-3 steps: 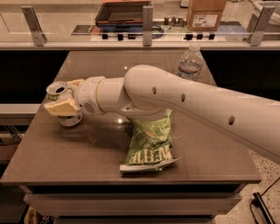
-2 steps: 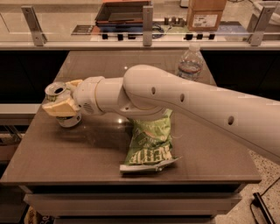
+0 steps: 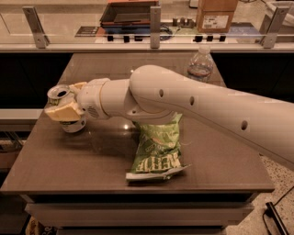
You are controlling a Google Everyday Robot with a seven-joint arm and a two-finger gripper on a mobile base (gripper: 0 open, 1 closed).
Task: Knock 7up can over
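From where I stand, the big white arm (image 3: 193,108) reaches in from the right and stretches across the brown table (image 3: 92,158) toward its left side. At its end, the gripper (image 3: 63,103) sits right at the 7up can (image 3: 59,93), pressed up against it. A pale part of the gripper covers most of the can's side, so only the silver top and a bit of the lower body peek out. I cannot tell whether the gripper is clamped onto the can or simply set against it. The can stands near the left edge of the table with its base on the surface. It looks to lean a little, with its top toward the left, though I can't be sure of that from this angle. A green chip bag (image 3: 156,149) lies flat toward the middle of the front, partly under the arm and well apart from the can. A clear water bottle (image 3: 200,66) stands upright at the far right of the table, behind the arm. Beyond the table runs a counter with a cardboard box (image 3: 217,16) and a dark tray (image 3: 128,13) on it.
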